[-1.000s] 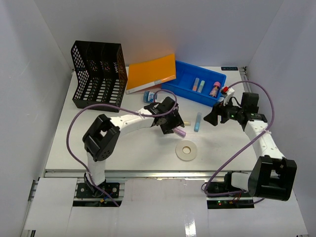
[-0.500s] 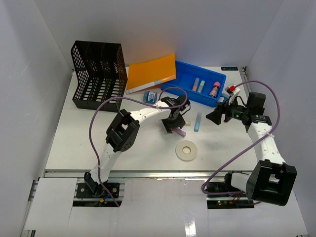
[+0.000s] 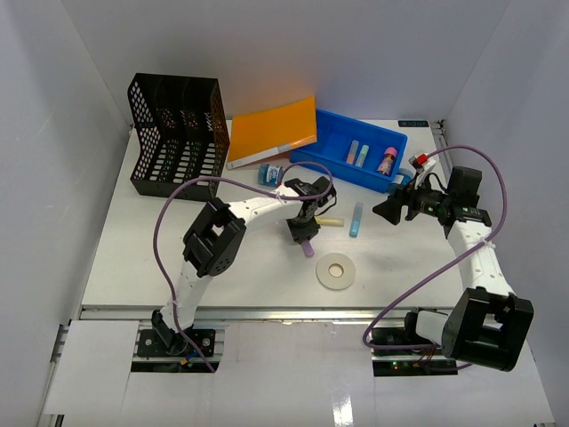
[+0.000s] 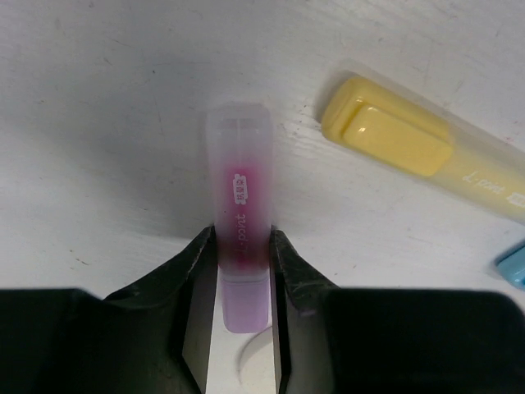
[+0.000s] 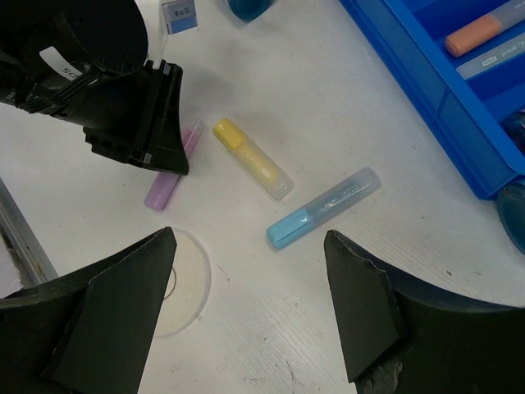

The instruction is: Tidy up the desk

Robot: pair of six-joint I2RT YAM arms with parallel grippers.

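Observation:
On the white desk a purple highlighter lies flat, and my left gripper is shut on it, both fingers pressing its sides. The top view shows this gripper pointing down at mid-desk, with the purple highlighter sticking out below it. A yellow highlighter and a light-blue highlighter lie just to its right. My right gripper hovers open above the desk, right of the blue highlighter, holding nothing.
A blue tray with several pens stands at the back right. An orange folder and a black mesh file rack stand at the back left. A white tape roll lies near the front, and a small blue item sits behind the left gripper.
My left gripper has dropped onto the purple highlighter and closed on it; the highlighter shifted slightly left and nearer. The right gripper has barely moved.

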